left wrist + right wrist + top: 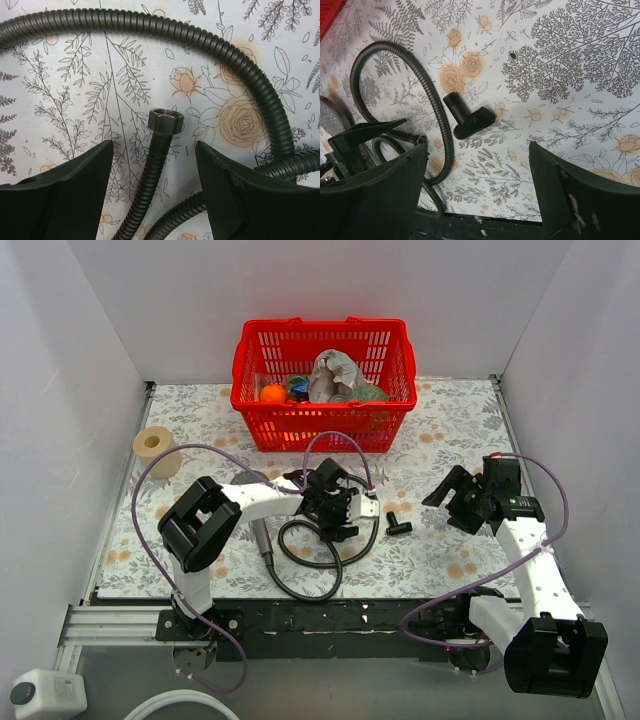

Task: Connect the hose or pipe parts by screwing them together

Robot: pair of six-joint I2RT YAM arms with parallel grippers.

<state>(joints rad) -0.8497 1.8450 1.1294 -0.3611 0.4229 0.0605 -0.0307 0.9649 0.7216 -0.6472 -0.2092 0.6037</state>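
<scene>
The dark grey coiled hose (318, 558) lies on the floral tabletop in the middle. Its hex end nut (166, 121) rests on the mat just past my left gripper (154, 146), whose jaws stand open on either side of the hose without touching it. From above, the left gripper (337, 506) hovers over the coil. The grey hand shower (263, 538) lies left of the hose, its head largely hidden under the left arm. My right gripper (455, 496) hangs open and empty to the right; its own view shows the hose (440, 112) and nut (420, 140).
A small black T-shaped part (398, 525) (468, 120) lies between the two grippers. A red basket (320, 428) with several items stands at the back. A tape roll (157, 449) sits at the far left. White walls enclose the table on three sides.
</scene>
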